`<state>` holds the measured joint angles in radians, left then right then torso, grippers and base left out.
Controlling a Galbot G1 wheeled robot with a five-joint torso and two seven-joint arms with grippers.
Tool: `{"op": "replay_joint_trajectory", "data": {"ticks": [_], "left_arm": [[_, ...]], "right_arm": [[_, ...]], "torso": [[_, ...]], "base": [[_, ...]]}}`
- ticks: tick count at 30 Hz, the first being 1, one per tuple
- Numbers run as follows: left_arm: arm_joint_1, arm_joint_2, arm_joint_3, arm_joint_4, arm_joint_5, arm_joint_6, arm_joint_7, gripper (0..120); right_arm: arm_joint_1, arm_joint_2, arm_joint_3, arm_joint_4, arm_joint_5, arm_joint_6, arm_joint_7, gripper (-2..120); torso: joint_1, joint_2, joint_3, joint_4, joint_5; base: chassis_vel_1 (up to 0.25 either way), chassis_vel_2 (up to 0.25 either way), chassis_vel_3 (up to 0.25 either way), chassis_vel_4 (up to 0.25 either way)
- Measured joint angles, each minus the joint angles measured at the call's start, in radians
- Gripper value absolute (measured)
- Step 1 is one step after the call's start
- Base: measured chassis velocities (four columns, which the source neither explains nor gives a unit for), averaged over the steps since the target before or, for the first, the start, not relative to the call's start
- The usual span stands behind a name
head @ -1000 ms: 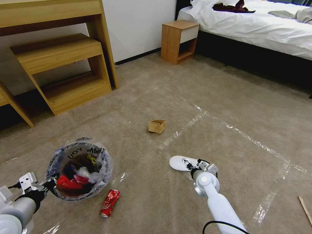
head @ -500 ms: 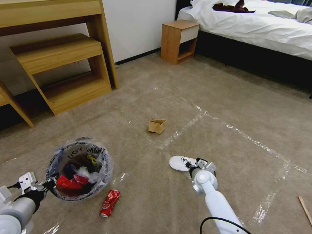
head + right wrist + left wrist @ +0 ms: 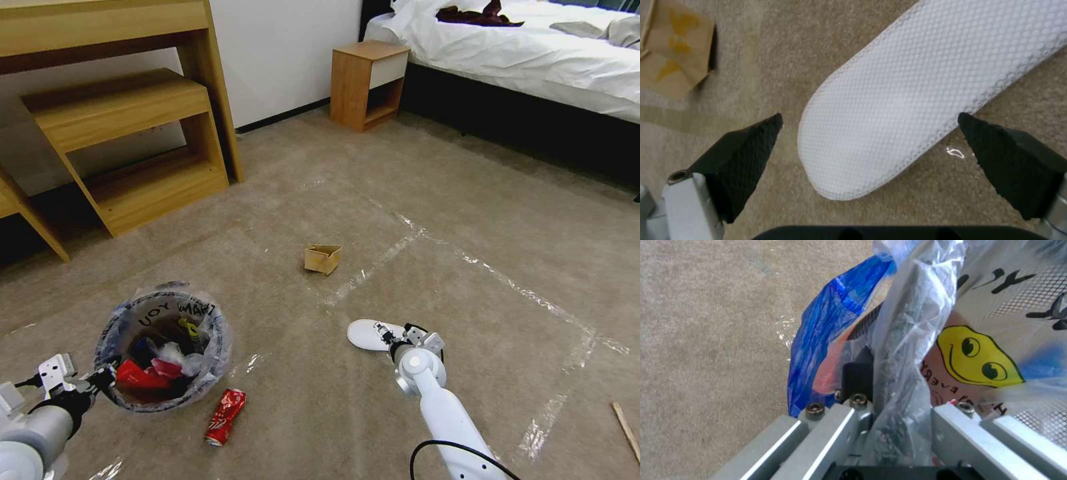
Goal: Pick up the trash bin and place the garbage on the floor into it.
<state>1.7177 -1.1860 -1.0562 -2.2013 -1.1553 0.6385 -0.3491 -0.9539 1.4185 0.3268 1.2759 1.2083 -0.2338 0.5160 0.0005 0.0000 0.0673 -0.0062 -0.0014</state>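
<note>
The right gripper (image 3: 383,331) hangs low over a flat white slipper (image 3: 369,334) on the carpeted floor (image 3: 467,220), its black fingers (image 3: 746,146) spread wide to either side of the slipper's rounded end. At the robot's left, the left gripper (image 3: 107,377) is clamped on the near rim of the bag-lined trash bin (image 3: 162,345), which holds red wrappers and white paper. A crushed red can (image 3: 225,417) lies just beside the bin; a small cardboard box (image 3: 323,258) sits farther ahead.

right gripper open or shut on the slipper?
Open. In the right wrist view the right gripper has its fingertips spread either side of the white slipper, touching neither edge.
</note>
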Motion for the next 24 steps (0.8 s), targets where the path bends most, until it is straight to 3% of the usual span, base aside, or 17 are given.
{"op": "replay_joint_trajectory", "data": {"ticks": [24], "left_arm": [[-0.009, 0.0, 0.005, 0.012, 0.001, -0.003, 0.002, 0]], "right_arm": [[-0.01, -0.008, 0.023, -0.023, -0.036, 0.007, 0.0, 100]], "torso": [[0.0, 0.0, 0.0, -0.0001, 0.0001]], "base": [[0.0, 0.0, 0.0, 0.0]]}}
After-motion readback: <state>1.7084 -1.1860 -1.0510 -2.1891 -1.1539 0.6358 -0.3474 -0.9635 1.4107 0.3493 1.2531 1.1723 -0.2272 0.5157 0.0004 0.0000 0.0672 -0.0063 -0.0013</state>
